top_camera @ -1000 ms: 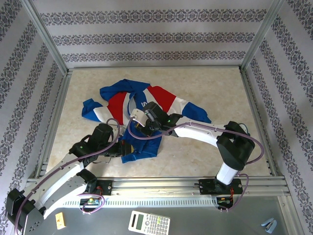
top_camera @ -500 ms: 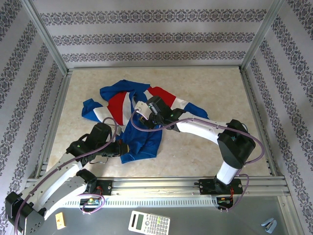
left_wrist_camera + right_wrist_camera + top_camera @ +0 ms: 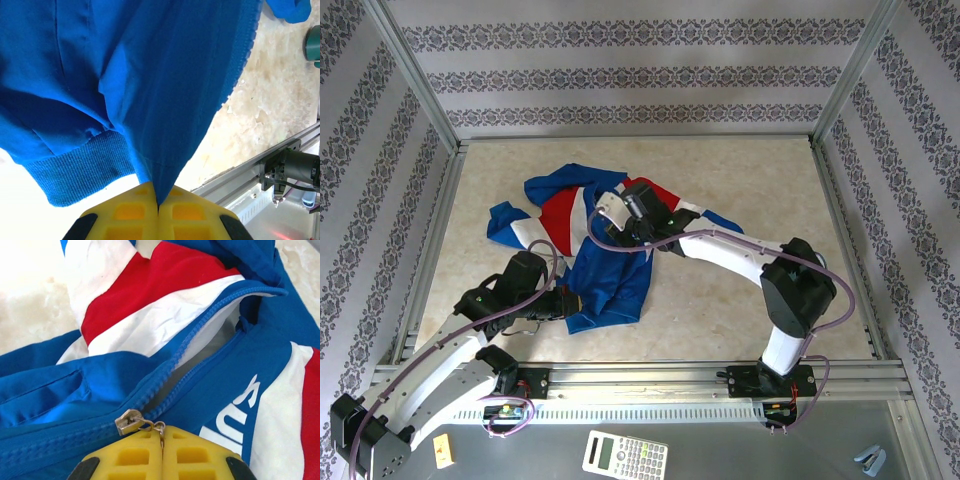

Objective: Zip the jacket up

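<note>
Nearest, the right gripper (image 3: 162,439) had its jaws clenched on the thin pull tab (image 3: 159,427) of the slider (image 3: 129,421), which sat just ahead of them and to their left on the jacket (image 3: 150,340). Beyond the jaws the two rows of teeth (image 3: 197,352) split apart, with white lining showing between them. The left gripper (image 3: 159,207) had its jaws pinched on a fold of blue fabric beside the ribbed hem (image 3: 80,172).

To do this well, I judged, the left should hold the hem taut while the right draws the slider straight along the open teeth, clear of that lining.

Farther off, the jacket lay crumpled on the desk (image 3: 750,190). The tab was mostly hidden between the pads, the zipper's far end was lost under blue folds, and the lettering read only in part.
</note>
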